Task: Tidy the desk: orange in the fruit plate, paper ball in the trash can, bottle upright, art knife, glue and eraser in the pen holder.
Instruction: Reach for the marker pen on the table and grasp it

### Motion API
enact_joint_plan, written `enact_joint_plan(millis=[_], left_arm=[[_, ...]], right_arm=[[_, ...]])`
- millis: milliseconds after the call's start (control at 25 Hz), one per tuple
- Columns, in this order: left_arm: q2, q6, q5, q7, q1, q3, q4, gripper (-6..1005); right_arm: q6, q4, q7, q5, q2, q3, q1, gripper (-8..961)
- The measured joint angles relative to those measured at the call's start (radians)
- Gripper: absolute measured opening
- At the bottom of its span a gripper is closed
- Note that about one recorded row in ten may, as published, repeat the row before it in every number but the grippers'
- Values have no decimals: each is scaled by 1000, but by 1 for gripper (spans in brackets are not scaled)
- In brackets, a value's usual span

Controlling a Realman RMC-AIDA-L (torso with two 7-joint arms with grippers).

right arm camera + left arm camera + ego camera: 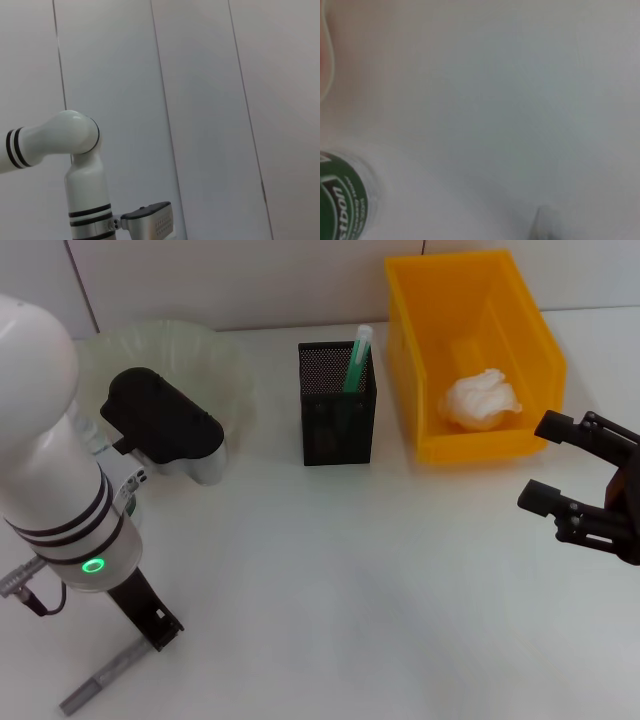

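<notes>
The paper ball [480, 400] lies inside the yellow trash can [440, 300] at the back right. A green and white stick, probably the glue [357, 358], stands in the black mesh pen holder [337, 425]. My left gripper [190, 455] is down at the table, well in front of the pale green fruit plate [200, 345]. Close beside it is the bottle with its green label [342, 205], mostly hidden behind my left arm in the head view. A grey and black bar, likely the art knife [105, 672], is held in my left gripper at the front left. My right gripper [535, 462] is open and holds nothing, just in front of the trash can. Orange and eraser are out of view.
My white left forearm [60, 490] covers much of the table's left side. Bare white table [350, 590] stretches across the middle and front. The right wrist view shows only a panelled wall and part of my left arm [75, 140].
</notes>
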Motion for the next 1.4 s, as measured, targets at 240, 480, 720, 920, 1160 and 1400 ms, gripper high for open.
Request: enact_joint_plan(millis=[240, 480, 720, 920, 1160, 1400], left_arm=[[0, -5, 0, -2, -7, -9, -1, 177], [0, -6, 1, -3, -10, -18, -2, 161], [0, -6, -1, -3, -10, -13, -3, 145], [0, -5, -4, -3, -9, -10, -5, 139], [0, -12, -6, -3, -9, -13, 0, 135], [0, -30, -6, -3, -10, -16, 6, 134]], right_arm=[[0, 0, 0, 0, 0, 2, 0, 832], [0, 0, 0, 0, 0, 11, 0, 832], [0, 0, 0, 0, 0, 11, 0, 832], [0, 0, 0, 0, 0, 11, 0, 832], [0, 0, 0, 0, 0, 11, 0, 832], [0, 0, 0, 0, 0, 11, 0, 832]])
